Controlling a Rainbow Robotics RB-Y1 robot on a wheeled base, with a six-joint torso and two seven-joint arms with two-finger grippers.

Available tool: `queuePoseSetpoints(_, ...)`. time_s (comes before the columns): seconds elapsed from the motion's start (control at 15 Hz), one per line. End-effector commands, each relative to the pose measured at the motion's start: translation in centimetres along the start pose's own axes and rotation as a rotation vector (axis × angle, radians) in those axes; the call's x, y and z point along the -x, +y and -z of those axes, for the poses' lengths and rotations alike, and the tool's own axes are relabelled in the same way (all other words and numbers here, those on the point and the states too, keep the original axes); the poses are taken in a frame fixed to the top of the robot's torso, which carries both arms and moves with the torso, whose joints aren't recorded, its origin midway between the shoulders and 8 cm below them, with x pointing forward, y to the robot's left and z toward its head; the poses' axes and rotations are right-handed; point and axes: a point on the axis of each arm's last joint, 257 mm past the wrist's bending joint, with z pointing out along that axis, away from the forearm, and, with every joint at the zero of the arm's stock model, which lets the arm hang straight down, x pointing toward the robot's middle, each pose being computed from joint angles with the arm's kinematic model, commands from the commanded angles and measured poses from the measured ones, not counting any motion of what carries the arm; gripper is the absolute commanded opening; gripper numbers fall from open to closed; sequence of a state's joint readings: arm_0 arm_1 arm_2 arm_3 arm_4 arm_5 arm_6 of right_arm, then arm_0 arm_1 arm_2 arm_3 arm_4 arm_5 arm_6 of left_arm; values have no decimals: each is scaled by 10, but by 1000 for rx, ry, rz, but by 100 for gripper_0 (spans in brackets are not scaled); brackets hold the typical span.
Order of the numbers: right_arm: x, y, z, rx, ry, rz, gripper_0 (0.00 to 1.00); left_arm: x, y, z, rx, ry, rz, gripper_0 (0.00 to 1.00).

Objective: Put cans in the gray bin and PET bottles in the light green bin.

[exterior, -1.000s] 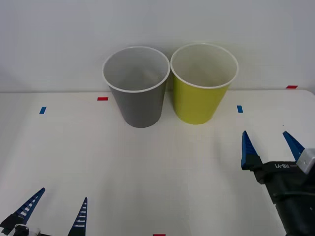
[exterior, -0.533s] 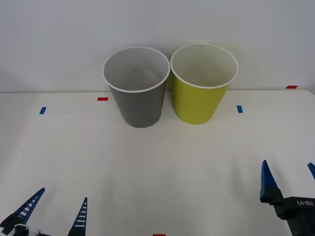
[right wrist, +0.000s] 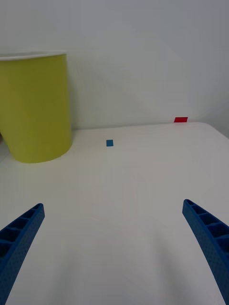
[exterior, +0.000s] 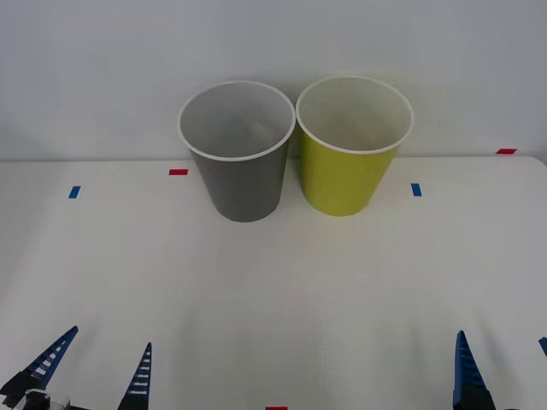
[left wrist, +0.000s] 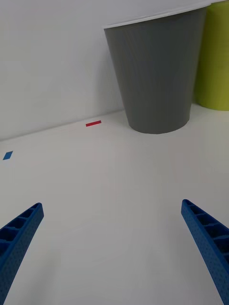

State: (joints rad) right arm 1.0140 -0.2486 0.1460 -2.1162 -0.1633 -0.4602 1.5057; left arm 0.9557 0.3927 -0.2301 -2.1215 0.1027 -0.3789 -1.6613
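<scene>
Nearby, gray bin (exterior: 239, 162) touching light green bin (exterior: 350, 154); tape marks (exterior: 178, 172) around.

left hand (exterior: 94, 376): blue ribbed fingers | right hand (right wrist: 114, 248): blue ribbed fingers

No text, label, brand or number can be read anywhere.

Bright, even light fills the room, soft and from overhead, with no glare on the white table (exterior: 273, 290). The gray bin (exterior: 242, 171) and the light green bin (exterior: 346, 166) cast only faint, short shadows at their feet. Their pale insides look a little dimmer toward the bottom. Edges stay crisp throughout, with no blur and little bending near the corners.
</scene>
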Motion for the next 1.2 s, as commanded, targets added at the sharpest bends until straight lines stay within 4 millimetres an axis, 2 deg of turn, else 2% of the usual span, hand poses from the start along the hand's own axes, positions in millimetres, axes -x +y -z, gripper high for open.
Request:
queuePoseSetpoints(0.07,0,-2,3,-1,1,9,100,0,0,0,0,0,0,100)
queuePoseSetpoints(1.2,-1,-2,4,-3,4,10,100,0,0,0,0,0,0,100)
